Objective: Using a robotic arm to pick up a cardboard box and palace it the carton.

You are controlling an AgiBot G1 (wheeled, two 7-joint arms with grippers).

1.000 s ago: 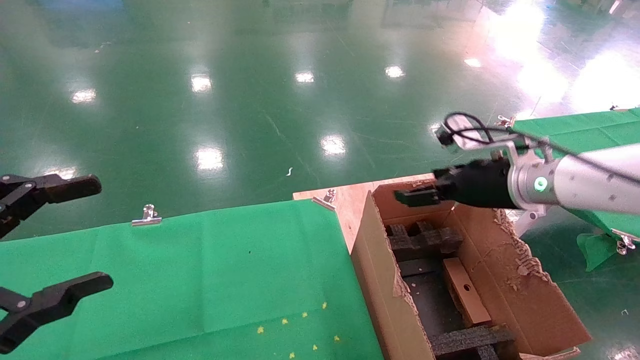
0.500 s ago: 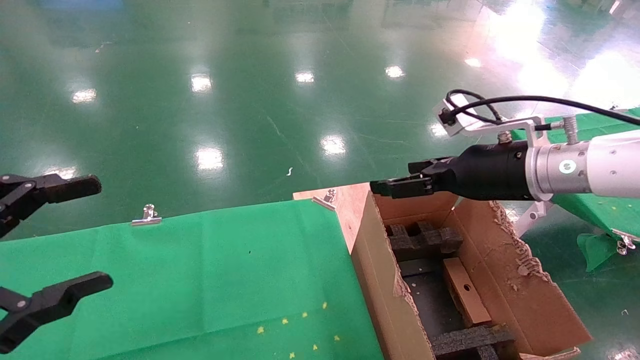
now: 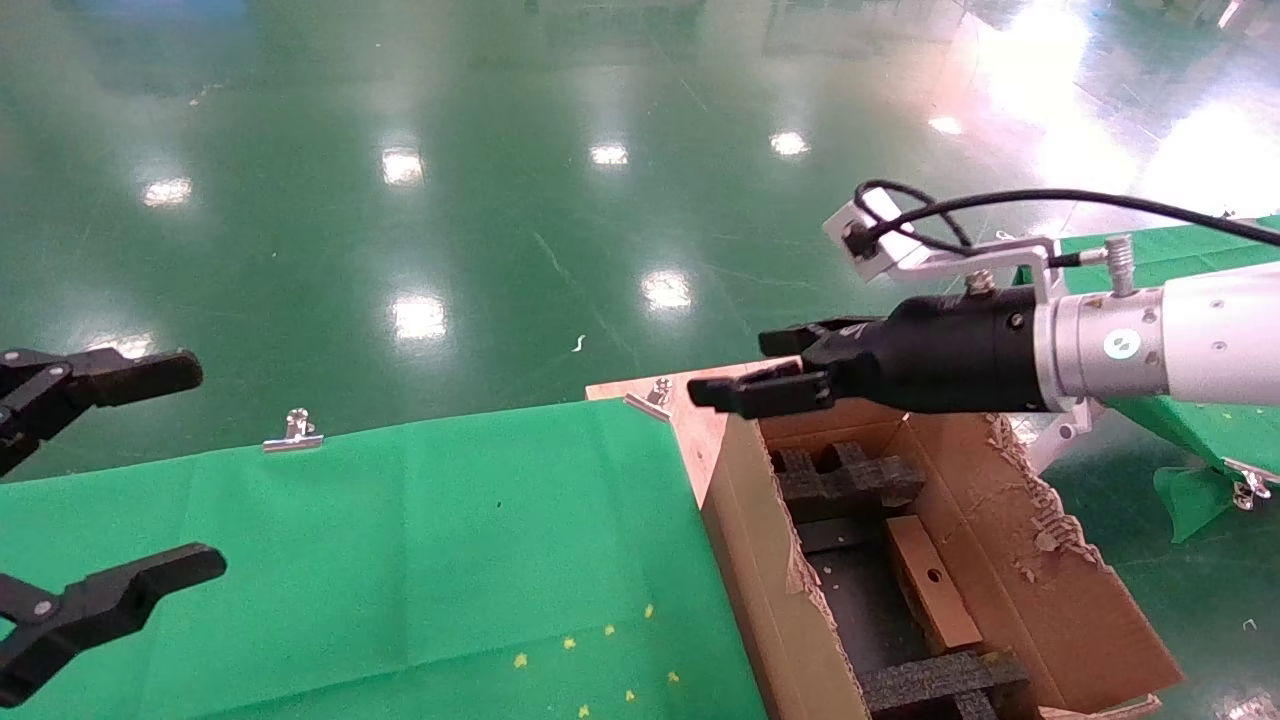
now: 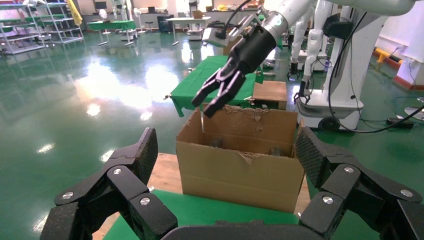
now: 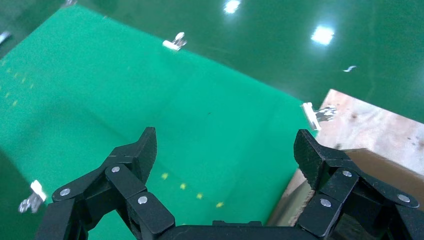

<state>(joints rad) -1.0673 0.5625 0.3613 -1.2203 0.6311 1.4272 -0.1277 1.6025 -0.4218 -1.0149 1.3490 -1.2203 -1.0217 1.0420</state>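
Green-clothed table [image 3: 400, 540] down and out to the left of the working hand, clipped at its far edge by a metal clip [image 3: 294, 430]. Carton [image 3: 960, 560] with ragged flaps right underneath, standing open against the table's right end on a bare wooden board [image 3: 690, 395]. White robotic arm [image 3: 1190, 345] reaching across from the right, grey camera block [image 3: 868, 228] and black cable riding on top of the wrist. Right gripper [image 3: 775, 370] hovering above the carton's far left corner, fingers spread wide apart, holding nothing and touching nothing; same wide gap in the right wrist view [image 5: 225, 155]. Shifted leftward since half a second ago, out from over the carton's back wall and past its corner toward the board, and before that lower, down among the flaps. Black foam inserts [image 3: 845, 480] below and slightly nearer than the fingertips. Cardboard box [image 3: 932, 583] with its round hole uppermost lying inside the carton between the foam pieces, well below and nearer than the hand, apart from it. Left gripper [image 3: 90, 510] parked far off to the left over the cloth's edge, likewise splayed and empty.
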